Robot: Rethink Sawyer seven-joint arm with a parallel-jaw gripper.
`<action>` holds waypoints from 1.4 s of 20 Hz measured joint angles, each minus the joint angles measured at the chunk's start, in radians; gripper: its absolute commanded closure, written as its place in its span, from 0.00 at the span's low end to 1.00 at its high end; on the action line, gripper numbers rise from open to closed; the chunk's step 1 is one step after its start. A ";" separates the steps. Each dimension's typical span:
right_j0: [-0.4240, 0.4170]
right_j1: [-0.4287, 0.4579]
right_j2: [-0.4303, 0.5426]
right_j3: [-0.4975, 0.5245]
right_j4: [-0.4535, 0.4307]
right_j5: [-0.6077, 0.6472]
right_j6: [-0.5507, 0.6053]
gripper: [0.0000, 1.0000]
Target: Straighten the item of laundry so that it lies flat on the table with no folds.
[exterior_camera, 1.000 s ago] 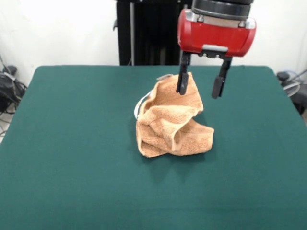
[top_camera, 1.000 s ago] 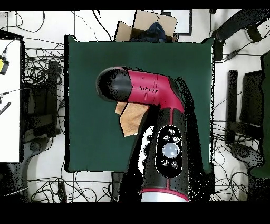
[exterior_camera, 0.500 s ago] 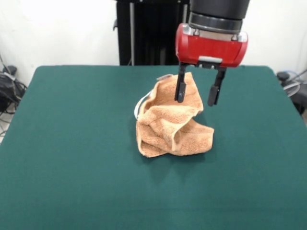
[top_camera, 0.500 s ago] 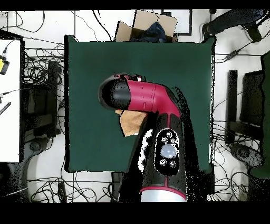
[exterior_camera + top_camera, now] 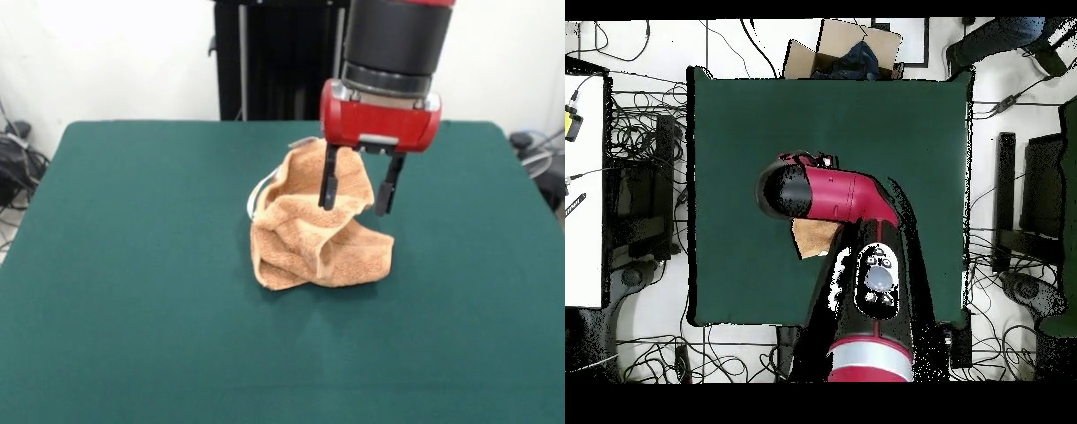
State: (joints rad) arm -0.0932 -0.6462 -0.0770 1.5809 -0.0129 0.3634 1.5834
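The wide dark green felt-topped desk (image 5: pixel 132 265) carries the light orange-tan terry towel (image 5: pixel 313 234) near its middle, crumpled in a heap with many folds, so the flattening looks wholly undone. The red and black gripper (image 5: pixel 355 188) hangs open over the heap's upper part, grasping nothing

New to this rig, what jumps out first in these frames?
The crumpled orange-tan hand towel, heaped near the middle of the green table, nowhere near flat. Right over its top, the red arm's gripper hangs open, one finger in front of the towel's peak, the other beside it. From overhead the arm covers most of the towel.
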 measured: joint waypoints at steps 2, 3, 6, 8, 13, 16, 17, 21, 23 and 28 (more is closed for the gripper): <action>0.000 0.010 0.000 0.007 0.000 -0.011 0.000 0.00; 0.000 0.019 0.000 0.012 0.000 -0.019 0.000 0.00; 0.000 0.035 -0.001 0.015 0.000 -0.028 0.000 0.00; 0.000 0.057 -0.002 0.015 0.000 -0.038 0.000 0.00; 0.000 0.088 -0.006 0.017 0.001 -0.060 0.000 0.00; 0.002 0.108 -0.013 0.019 0.001 -0.072 0.000 0.00; 0.003 0.111 -0.015 0.020 0.001 -0.073 0.000 0.00; 0.011 0.122 -0.037 0.021 0.001 -0.073 0.000 0.00; 0.015 0.129 -0.050 0.023 0.001 -0.076 0.000 0.00; 0.023 0.148 -0.081 0.043 0.007 -0.100 0.000 0.00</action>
State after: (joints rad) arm -0.0706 -0.4986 -0.1576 1.6235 -0.0063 0.2635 1.5834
